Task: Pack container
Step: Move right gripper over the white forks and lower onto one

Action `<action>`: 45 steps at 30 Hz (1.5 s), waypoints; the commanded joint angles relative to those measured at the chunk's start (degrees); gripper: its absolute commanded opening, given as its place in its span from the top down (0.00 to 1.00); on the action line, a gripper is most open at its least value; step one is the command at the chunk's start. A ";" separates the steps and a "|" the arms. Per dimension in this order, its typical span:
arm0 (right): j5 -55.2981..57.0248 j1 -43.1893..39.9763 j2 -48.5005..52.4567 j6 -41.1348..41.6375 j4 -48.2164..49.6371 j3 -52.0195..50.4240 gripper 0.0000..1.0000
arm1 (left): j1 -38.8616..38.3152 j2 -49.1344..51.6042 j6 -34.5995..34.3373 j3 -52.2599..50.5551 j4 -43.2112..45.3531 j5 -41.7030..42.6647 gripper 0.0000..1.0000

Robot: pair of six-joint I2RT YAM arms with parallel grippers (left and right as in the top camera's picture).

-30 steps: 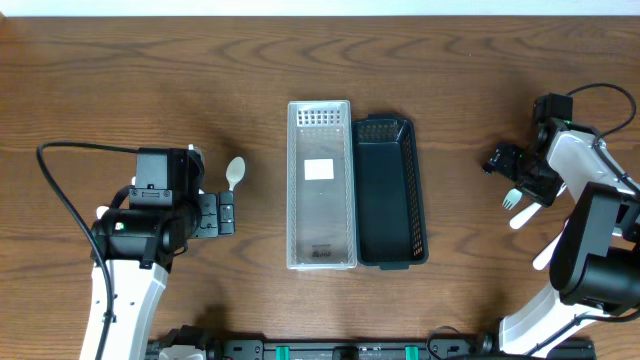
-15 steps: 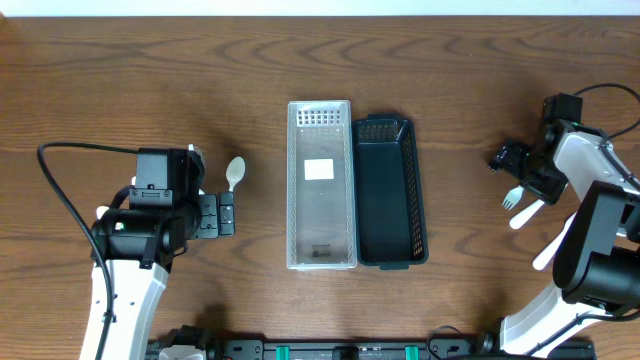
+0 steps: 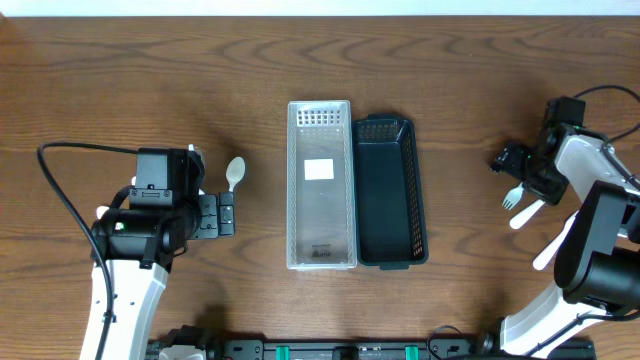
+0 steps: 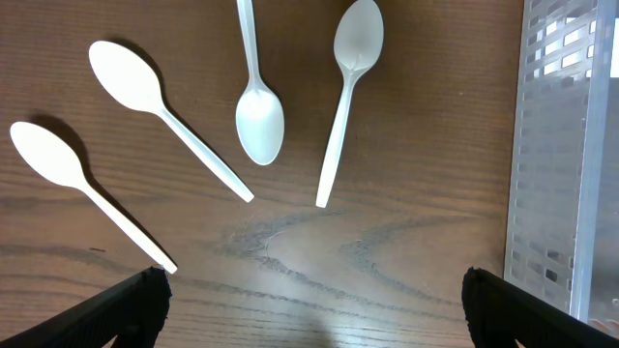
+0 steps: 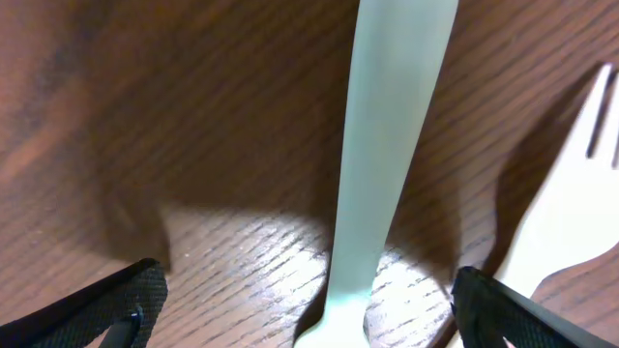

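A clear slotted container (image 3: 320, 185) and a black slotted container (image 3: 390, 190) lie side by side at the table's middle. Several white plastic spoons lie left of them; one spoon (image 3: 235, 172) shows in the overhead view, and the left wrist view shows several (image 4: 259, 116). My left gripper (image 3: 228, 212) is open and empty just short of the spoons (image 4: 314, 314). At the far right lie a white fork (image 3: 513, 197) and other white utensils (image 3: 527, 212). My right gripper (image 3: 522, 176) is open, low over the table, its jaws standing either side of a white utensil handle (image 5: 387, 145).
The clear container's wall (image 4: 566, 145) stands right of the spoons. The fork (image 5: 580, 213) lies just right of the straddled handle. Another white utensil (image 3: 545, 250) lies beside the right arm's base. A black cable (image 3: 60, 190) loops left of the left arm.
My right gripper has shifted slightly right and settled over the utensils. The left arm and the containers have not moved.
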 commanded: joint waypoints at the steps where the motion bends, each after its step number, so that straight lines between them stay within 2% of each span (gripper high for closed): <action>1: -0.04 -0.26 0.74 -1.11 1.14 -2.05 0.01 | 0.28 0.00 -0.94 0.90 -0.15 -0.87 0.02; 12: -1.49 -0.26 0.74 -2.29 3.02 -4.50 0.03 | 0.28 0.00 -0.92 0.90 -0.15 -0.87 0.02; 18: -1.49 -0.26 0.74 -2.27 2.80 -4.50 0.38 | 0.28 0.00 -0.94 0.90 -0.15 -0.87 0.02; 21: -1.49 -0.26 0.74 -2.27 2.80 -4.50 0.42 | 0.28 0.00 -0.94 0.90 -0.15 -0.87 0.02; 28: -1.49 -0.26 0.74 -2.27 2.82 -4.50 0.70 | 0.28 0.00 -0.94 0.90 -0.15 -0.87 0.02; 32: -1.46 -0.26 0.74 -2.29 2.82 -4.50 0.78 | 0.28 0.00 -0.94 0.90 -0.15 -0.87 0.02; 37: -1.49 -0.26 0.74 -2.27 3.04 -4.50 0.97 | 0.28 0.00 -0.94 0.90 -0.15 -0.87 0.02; 45: -2.36 0.28 -0.98 -1.90 -0.98 -1.77 0.99 | 0.28 0.00 -0.92 0.90 -0.15 -0.87 0.02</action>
